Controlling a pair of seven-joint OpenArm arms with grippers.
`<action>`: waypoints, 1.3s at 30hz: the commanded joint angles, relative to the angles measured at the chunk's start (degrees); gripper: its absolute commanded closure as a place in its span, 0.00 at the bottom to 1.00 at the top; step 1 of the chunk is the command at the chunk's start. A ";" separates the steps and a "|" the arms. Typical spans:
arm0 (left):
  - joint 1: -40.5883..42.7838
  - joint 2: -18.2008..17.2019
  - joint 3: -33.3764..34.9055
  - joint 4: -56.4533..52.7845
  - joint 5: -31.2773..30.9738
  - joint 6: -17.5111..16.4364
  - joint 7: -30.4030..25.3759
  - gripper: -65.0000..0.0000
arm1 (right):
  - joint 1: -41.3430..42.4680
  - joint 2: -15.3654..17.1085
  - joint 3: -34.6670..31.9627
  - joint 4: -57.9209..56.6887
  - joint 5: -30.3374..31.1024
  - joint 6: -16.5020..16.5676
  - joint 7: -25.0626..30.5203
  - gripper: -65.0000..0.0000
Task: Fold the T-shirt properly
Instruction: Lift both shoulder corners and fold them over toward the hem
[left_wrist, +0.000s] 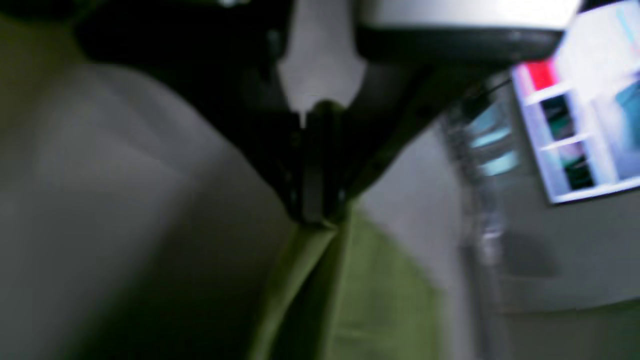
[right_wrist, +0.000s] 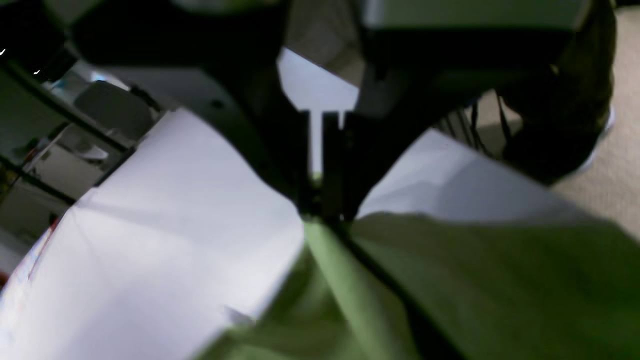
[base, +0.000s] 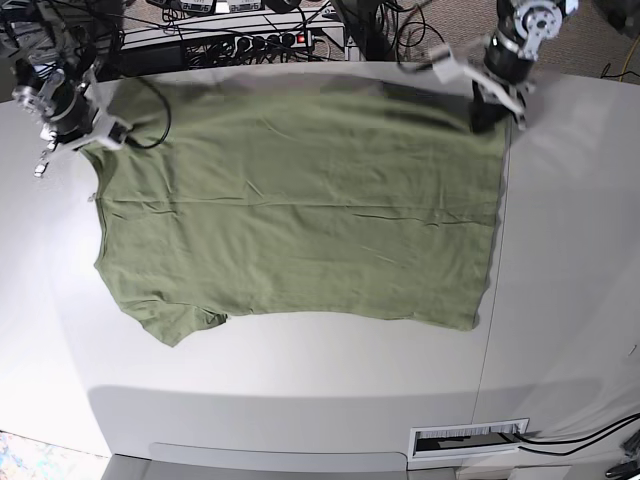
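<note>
The olive-green T-shirt (base: 300, 210) lies spread flat and sideways on the white table (base: 300, 390), one short sleeve pointing to the near left. My left gripper (base: 488, 125) is at the shirt's far right corner, shut on the fabric. In the left wrist view, green cloth (left_wrist: 370, 300) runs out from the closed tips of that gripper (left_wrist: 320, 215). My right gripper (base: 92, 148) is at the far left corner. Seen from the right wrist, its jaws (right_wrist: 322, 212) are shut on a fold of the T-shirt (right_wrist: 500, 280).
A power strip and tangled cables (base: 260, 42) lie behind the table's far edge. A black cable (base: 150, 110) loops onto the shirt near my right arm. A slotted plate (base: 468, 436) sits at the table's front right.
</note>
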 joint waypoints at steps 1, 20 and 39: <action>-0.35 -0.76 -0.22 1.44 0.59 1.55 0.13 1.00 | 0.31 1.27 1.79 0.63 -0.48 -0.66 -0.11 1.00; -19.47 2.49 -0.20 0.59 -22.32 -3.89 -6.40 1.00 | 0.79 -2.89 3.30 0.63 -1.22 -0.66 0.07 1.00; -30.60 8.02 -0.04 -15.19 -28.85 -7.93 -14.21 1.00 | 6.71 -5.68 3.37 -2.51 -2.99 -0.94 -0.83 1.00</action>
